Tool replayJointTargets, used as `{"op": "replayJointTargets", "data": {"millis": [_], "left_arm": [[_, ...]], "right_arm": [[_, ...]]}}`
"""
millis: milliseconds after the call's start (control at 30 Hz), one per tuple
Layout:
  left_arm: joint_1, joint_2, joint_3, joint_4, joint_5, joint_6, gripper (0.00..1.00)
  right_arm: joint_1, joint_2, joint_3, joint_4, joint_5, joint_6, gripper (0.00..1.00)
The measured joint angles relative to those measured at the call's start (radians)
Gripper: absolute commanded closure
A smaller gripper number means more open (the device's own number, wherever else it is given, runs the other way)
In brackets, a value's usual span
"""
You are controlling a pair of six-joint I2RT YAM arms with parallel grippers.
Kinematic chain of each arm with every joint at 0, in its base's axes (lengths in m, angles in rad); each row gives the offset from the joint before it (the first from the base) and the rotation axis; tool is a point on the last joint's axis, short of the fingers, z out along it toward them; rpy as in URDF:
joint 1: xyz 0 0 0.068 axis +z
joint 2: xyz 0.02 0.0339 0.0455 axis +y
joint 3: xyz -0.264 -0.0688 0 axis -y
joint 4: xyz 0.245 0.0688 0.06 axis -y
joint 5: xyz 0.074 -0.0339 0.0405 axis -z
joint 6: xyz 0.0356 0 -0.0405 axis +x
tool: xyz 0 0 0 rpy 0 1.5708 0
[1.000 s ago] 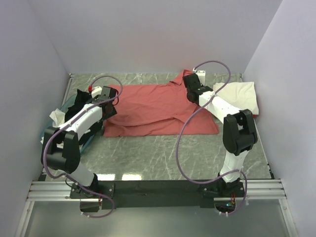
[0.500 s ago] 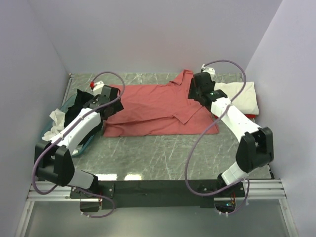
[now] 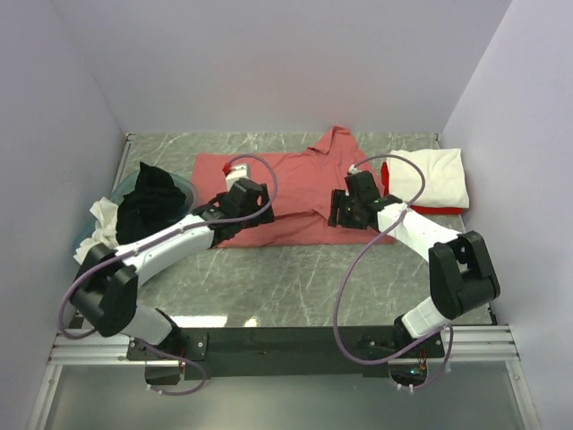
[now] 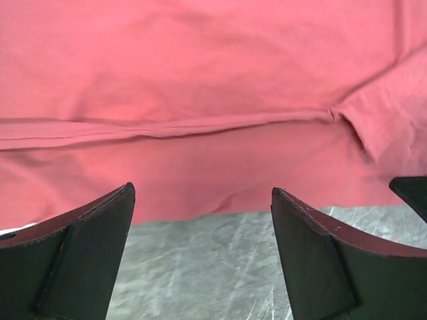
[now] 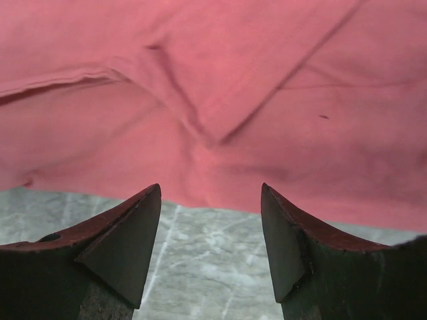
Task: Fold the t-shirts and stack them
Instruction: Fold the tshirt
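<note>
Surveying the bench [image 3: 295, 278], we find the salmon-pink shirt [image 3: 295, 179] lying flat across its middle, collar towards the far side, with one layer doubled over another. Its near hem meets bare surface. At the right end a cream-white shirt [image 3: 430, 175] sits folded on a red shirt [image 3: 387, 168]. At the left, a black shirt [image 3: 152, 202] fills the teal basin [image 3: 182, 184], with a white shirt [image 3: 103, 219] at its edge.

The left arm has left the pink shirt's left edge and the right its far side, and both have come round to its near hem. The right gripper [image 5: 210, 187], pressed together a second ago, now stands spread and empty above the hem. The left gripper [image 4: 201, 189] is likewise spread wide, holding nothing.

We judge that one fold has been laid and released, and that the next starts from this near edge.
</note>
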Motion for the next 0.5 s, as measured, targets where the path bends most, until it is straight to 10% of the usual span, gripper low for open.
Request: {"op": "replayJointTargets", "data": {"millis": [500], "left_arm": [[-0.045, 0.216, -0.031, 0.19, 0.108, -0.002, 0.11]], "right_arm": [[0.013, 0.188, 0.082, 0.044, -0.012, -0.002, 0.39]]}}
